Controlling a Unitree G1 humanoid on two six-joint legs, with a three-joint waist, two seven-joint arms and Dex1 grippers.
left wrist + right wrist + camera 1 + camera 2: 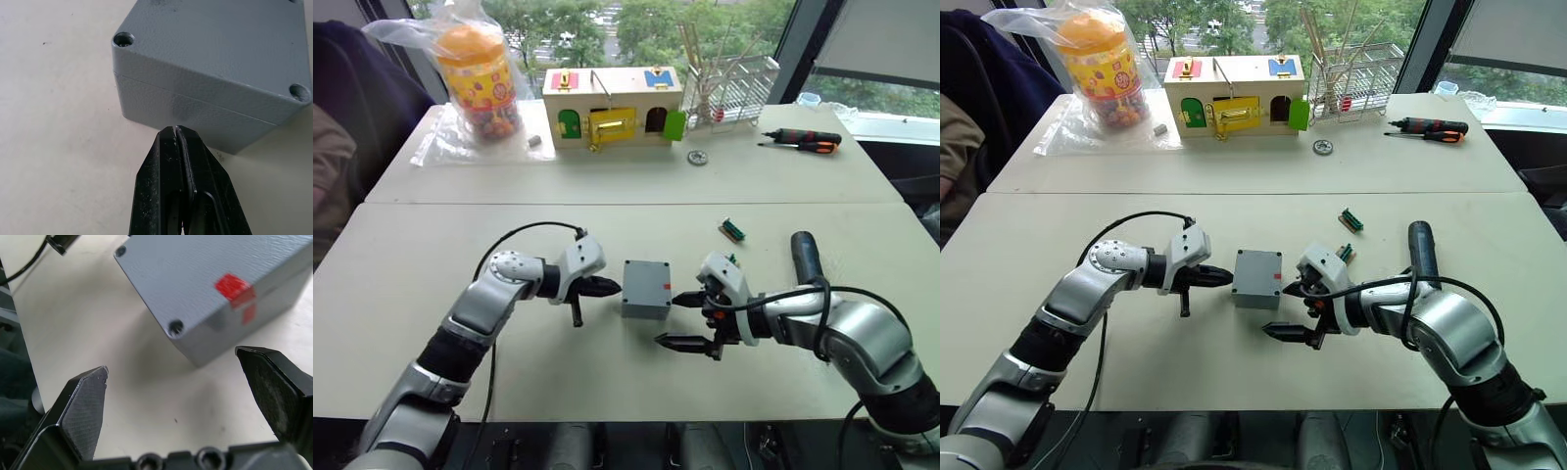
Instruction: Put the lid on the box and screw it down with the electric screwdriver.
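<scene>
The grey box (645,297) stands in the middle of the near table with the lid (215,44) seated on top; a seam runs between them and empty screw holes show at the lid's corners. A red mark (234,287) crosses the side facing my right arm. My left gripper (615,287) is shut, with nothing in it, its tips just short of the box's left side. To the right of the box, my right gripper (668,320) stands open and a little apart from it. The electric screwdriver (806,257) lies on the table behind my right forearm.
A small green part (732,230) lies behind the box to the right. On the far table stand a wooden box with coloured doors (612,106), a bagged jar (480,78), a wire rack (734,88), a metal washer (697,157) and an orange-and-black hand screwdriver (803,140).
</scene>
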